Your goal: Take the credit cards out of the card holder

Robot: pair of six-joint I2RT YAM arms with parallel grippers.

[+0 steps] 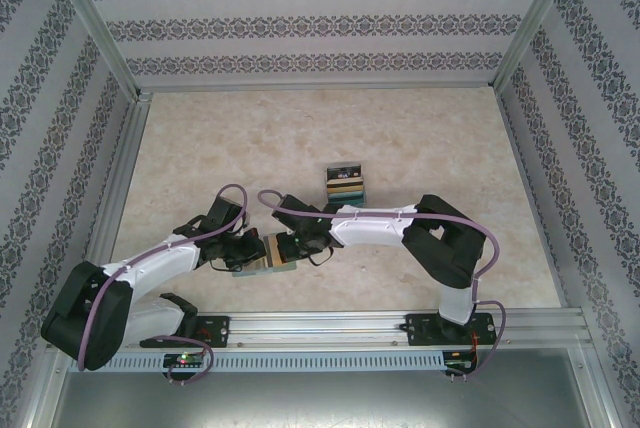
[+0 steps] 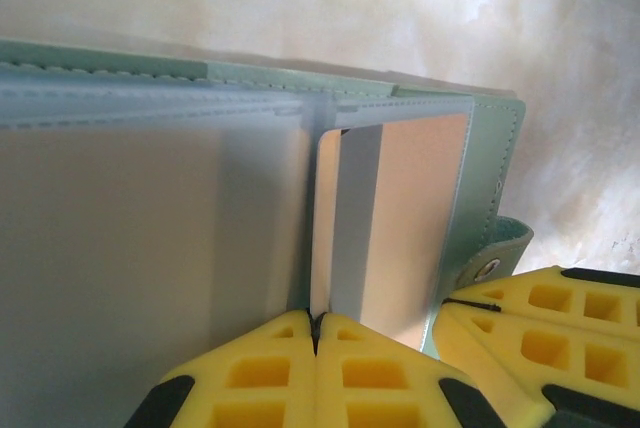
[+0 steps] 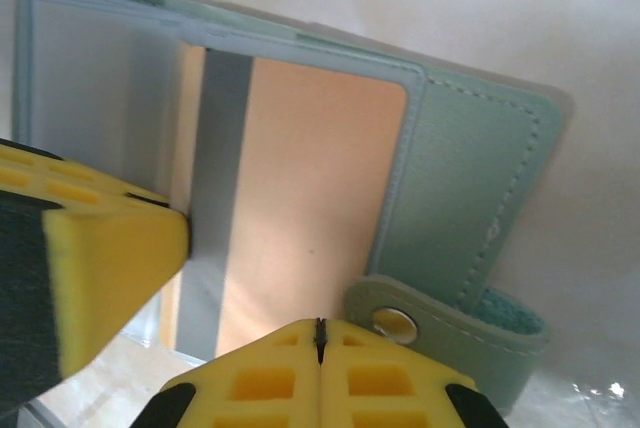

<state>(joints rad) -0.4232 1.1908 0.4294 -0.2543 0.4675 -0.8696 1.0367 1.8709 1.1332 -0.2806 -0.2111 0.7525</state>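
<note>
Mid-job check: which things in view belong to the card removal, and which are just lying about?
Job: card holder, tan card, card stack, left pincer, right pincer.
Just there: table, metal rail, patterned walls.

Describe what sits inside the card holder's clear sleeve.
A tan card with a grey stripe lies inside the card holder's clear sleeve. The right gripper covers its lower edge, and whatever sits in sleeves behind it is hidden.
</note>
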